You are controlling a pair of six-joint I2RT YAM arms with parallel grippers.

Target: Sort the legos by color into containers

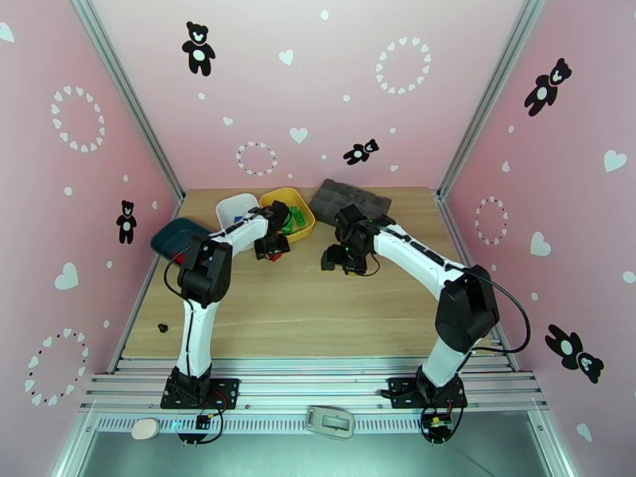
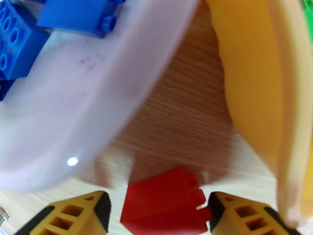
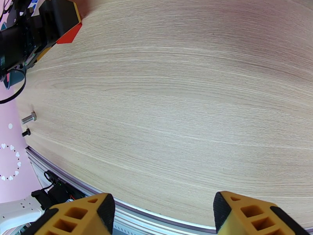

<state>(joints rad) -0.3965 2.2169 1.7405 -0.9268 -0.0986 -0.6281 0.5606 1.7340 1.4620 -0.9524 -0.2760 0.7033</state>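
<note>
A red lego (image 2: 164, 204) lies on the wood between the white tray (image 2: 78, 114) and the yellow tray (image 2: 250, 75). My left gripper (image 1: 272, 246) straddles it, jaws open: the right finger touches a stud and a sliver of table shows at the left finger (image 2: 78, 214). Blue legos (image 2: 19, 40) sit in the white tray (image 1: 234, 207). Green legos (image 1: 298, 219) lie in the yellow tray (image 1: 288, 202). The teal tray (image 1: 176, 236) stands at the far left. My right gripper (image 1: 343, 260) hangs open over bare wood with nothing between its fingers (image 3: 254, 216).
A dark grey organizer box (image 1: 350, 200) lies at the back, behind the right arm. A loose bolt (image 3: 29, 117) and a small black screw (image 1: 163, 327) rest near the table's left front. Aluminium rails (image 1: 318, 383) run along the near edge.
</note>
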